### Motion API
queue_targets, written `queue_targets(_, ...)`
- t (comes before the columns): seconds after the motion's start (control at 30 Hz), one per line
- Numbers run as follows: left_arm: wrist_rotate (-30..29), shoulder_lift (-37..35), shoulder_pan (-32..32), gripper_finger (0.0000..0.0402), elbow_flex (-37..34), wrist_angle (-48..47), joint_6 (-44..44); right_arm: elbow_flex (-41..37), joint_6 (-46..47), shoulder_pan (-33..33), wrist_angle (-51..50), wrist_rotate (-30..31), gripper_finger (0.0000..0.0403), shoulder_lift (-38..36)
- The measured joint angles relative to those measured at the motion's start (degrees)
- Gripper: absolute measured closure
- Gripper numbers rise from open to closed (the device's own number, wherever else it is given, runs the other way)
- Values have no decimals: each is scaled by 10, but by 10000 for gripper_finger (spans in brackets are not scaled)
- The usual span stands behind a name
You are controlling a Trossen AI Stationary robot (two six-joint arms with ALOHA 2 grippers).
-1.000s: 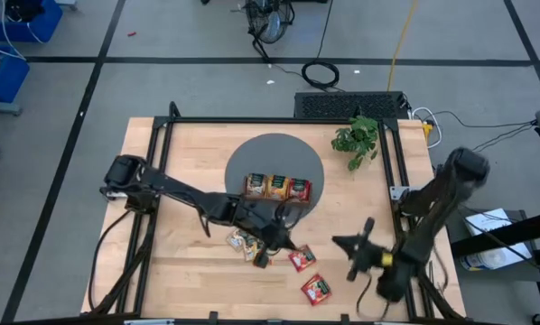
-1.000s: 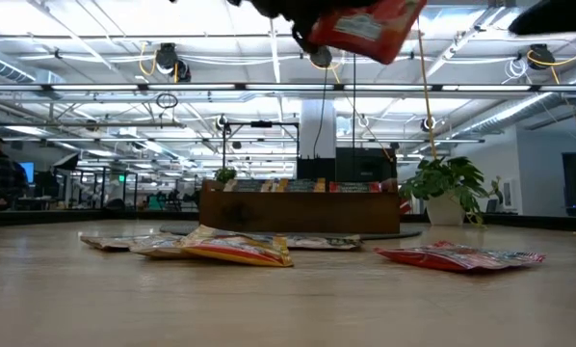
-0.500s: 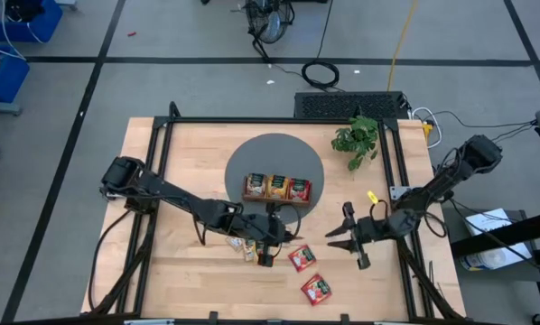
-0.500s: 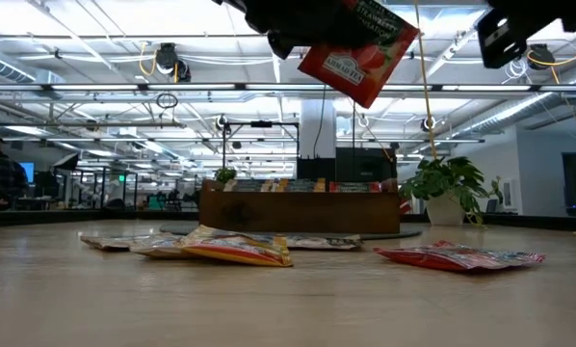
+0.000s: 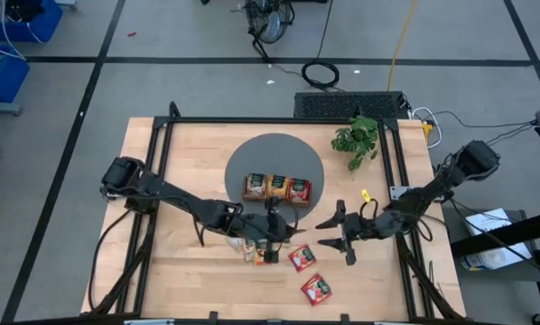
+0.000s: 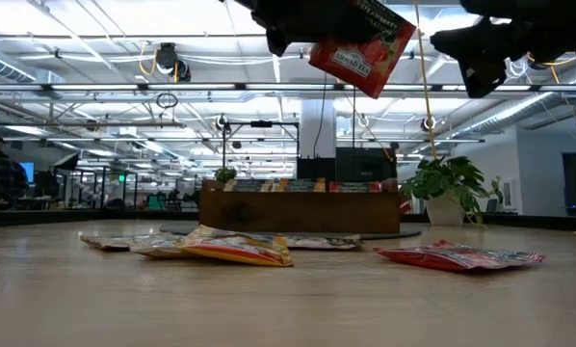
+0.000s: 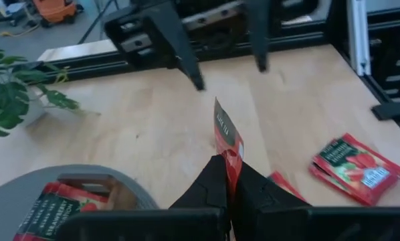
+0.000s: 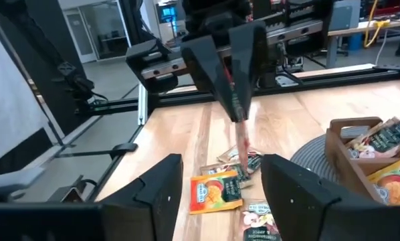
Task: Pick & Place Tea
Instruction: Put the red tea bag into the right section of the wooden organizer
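Mid-frame, the left gripper (image 5: 293,234) clenched a red tea sachet (image 6: 361,44) aloft; right gripper (image 5: 334,232) released; tray (image 5: 277,189) seemingly part-filled, six-odd sachets (image 5: 308,273) left.

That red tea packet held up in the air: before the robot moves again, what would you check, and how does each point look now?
1. Left gripper shut on the red sachet: ok.
2. Sachet lifted clear of the table: ok, seen hanging high in the low view.
3. Right gripper open, facing the sachet: ok.
4. Right gripper touching the sachet: not ok, a gap shows in the high view.
5. Room in the wooden tray for it: cannot tell.
6. Other sachets lying clear below: ok.
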Motion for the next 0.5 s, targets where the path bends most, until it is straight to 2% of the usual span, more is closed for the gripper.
queue_targets(0.5,0,1,-3,399,0,-8,-7,53,-30,-41,0,0,215,61)
